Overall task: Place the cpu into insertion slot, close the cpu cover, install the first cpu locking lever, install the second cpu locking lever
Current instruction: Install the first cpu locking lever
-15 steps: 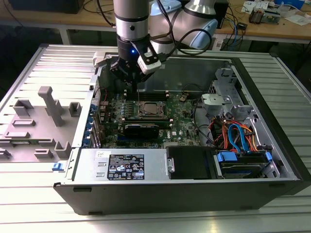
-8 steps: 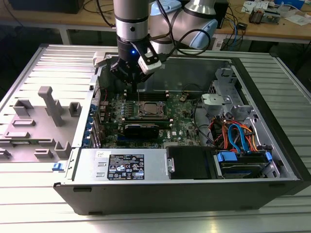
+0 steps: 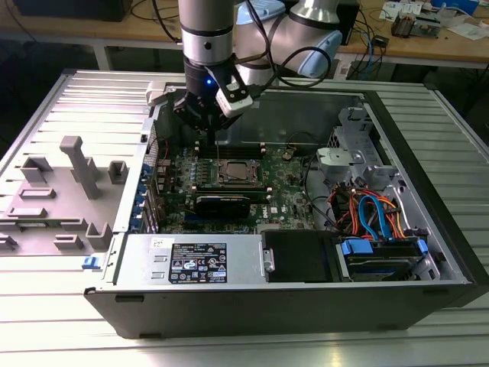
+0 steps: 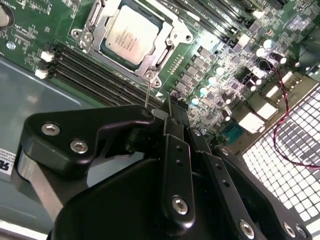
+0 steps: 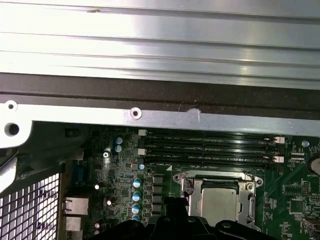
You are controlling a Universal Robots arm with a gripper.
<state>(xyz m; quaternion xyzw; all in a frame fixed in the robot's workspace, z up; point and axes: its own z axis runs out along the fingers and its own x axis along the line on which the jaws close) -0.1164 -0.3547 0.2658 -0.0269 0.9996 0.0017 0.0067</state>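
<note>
The cpu point(image 4: 131, 35) lies flat in the insertion slot point(image 4: 167, 50) on the green motherboard, silver top up. The cpu cover point(image 4: 111, 11) is down around it, and the chip shows through the cover's window. A thin wire locking lever point(image 4: 148, 90) stands up from the socket's corner, close beside my gripper point(image 4: 172, 100). The gripper hovers just off that corner with its fingers together and nothing seen between them. In the exterior view the gripper point(image 3: 215, 136) hangs over the socket's far edge, above the cpu point(image 3: 236, 173). The first wrist view shows the cpu point(image 5: 219, 204) and cover point(image 5: 215, 177).
Long black memory slots point(image 5: 210, 147) run beside the socket. A black expansion card point(image 3: 221, 202) stands on the socket's near side. The power supply point(image 3: 191, 260), drive bay with coloured cables point(image 3: 374, 218) and case walls point(image 3: 321, 115) enclose the board. A grey fixture point(image 3: 72, 187) lies at the exterior view's left.
</note>
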